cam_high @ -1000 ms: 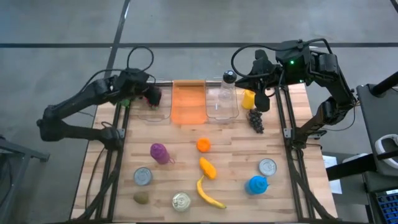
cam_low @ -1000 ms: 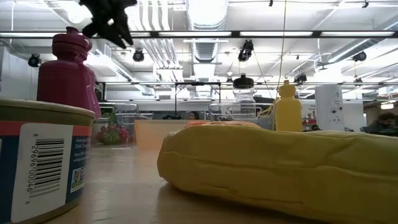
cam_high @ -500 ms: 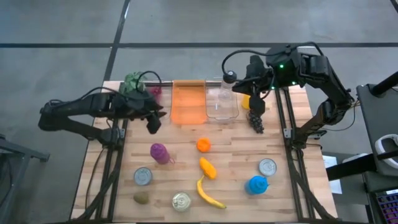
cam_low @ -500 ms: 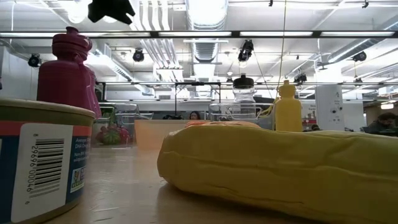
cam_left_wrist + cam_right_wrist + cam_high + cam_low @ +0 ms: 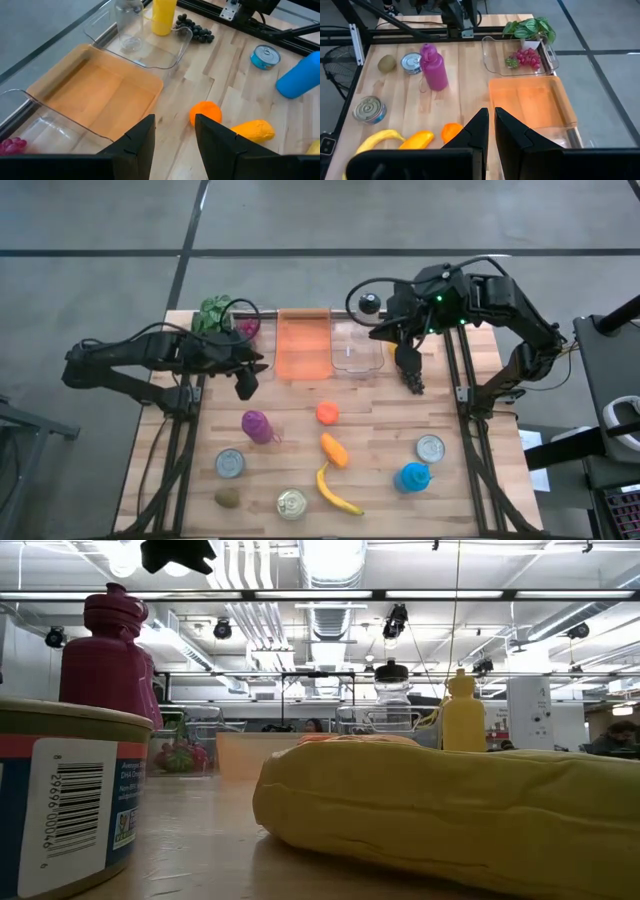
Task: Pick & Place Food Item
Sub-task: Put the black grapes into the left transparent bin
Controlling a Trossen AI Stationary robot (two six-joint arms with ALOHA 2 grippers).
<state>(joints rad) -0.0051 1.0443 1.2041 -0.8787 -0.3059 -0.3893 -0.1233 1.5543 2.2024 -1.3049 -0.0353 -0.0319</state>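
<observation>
Two cans [image 5: 230, 463] [image 5: 292, 503], kiwi [image 5: 227, 498], banana [image 5: 335, 492] near table's front edge.

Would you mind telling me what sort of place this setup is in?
Probably a robotics lab in an open workspace: exposed ceiling strip lights, a wooden table, and mock food like the banana.

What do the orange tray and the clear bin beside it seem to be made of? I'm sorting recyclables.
The orange tray looks like translucent, glossy plastic: the wood shows faintly through it. The clear bin looks like transparent plastic, with shiny rounded rims; from looks alone, glass can't be fully ruled out.
</observation>
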